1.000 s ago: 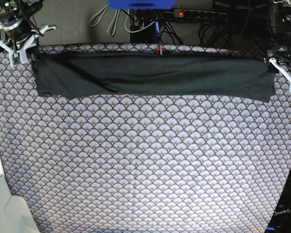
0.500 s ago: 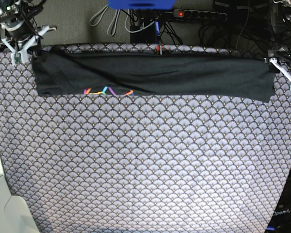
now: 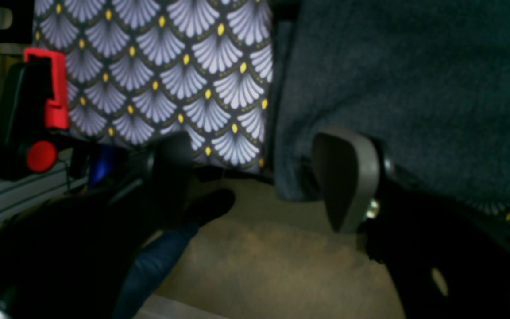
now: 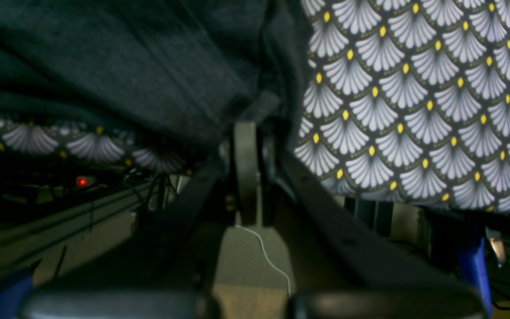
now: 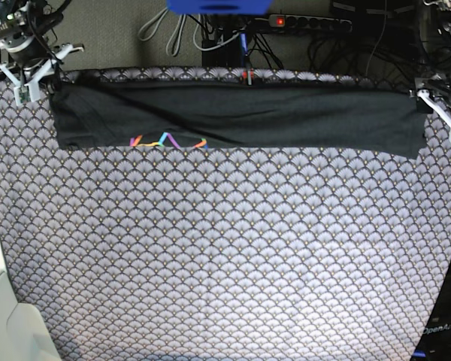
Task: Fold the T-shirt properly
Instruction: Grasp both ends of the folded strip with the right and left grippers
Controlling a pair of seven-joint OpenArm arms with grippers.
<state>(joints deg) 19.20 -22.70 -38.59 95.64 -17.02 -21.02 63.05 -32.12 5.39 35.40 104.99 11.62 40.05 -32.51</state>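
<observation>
Both arms sitting at the T-shirt (image 5: 240, 116) ends, far table edge.
Right gripper (image 4: 248, 133) is pinching the shirt corner, fingers together; left gripper (image 3: 259, 177) is hanging wide apart, gripping nothing.

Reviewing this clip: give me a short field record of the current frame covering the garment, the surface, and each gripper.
garment: T-shirt, charcoal, lying as a long flat band across the far edge of the table
print: rainbow lines showing at the band's near edge
surface: scallop-patterned tablecloth
left gripper: open, jaws either side of the shirt's end corner
right gripper: shut at the shirt's other end; fabric pinch not clearly visible
</observation>
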